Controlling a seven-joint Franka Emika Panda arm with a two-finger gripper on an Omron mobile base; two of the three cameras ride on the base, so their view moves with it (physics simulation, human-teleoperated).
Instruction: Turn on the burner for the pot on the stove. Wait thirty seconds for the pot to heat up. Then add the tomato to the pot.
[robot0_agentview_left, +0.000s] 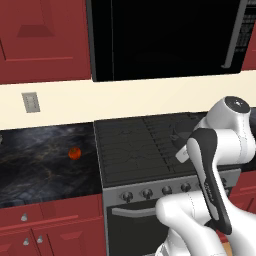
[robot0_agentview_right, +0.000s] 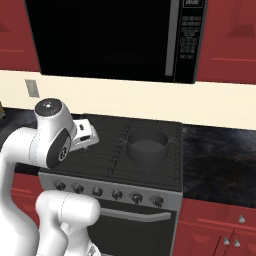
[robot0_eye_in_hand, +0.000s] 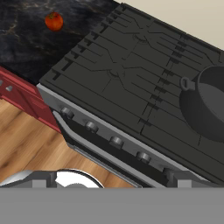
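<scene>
The end effector (robot0_agentview_right: 89, 136), jaws spread wide and holding nothing, hovers above the stove (robot0_agentview_left: 140, 150) near its front, while the tomato (robot0_agentview_left: 74, 153) lies well apart to its left on the dark tabletop (robot0_agentview_left: 40, 165) beside the stove.

light: even, flat render | shadows: faint | glare: none | blur: none, all sharp

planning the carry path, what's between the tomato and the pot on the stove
Bare dark counter, then the stove's left-hand grates with nothing standing on them, up to the pot. The hand view shows the whole stretch from the tomato; the left base view agrees.
</scene>
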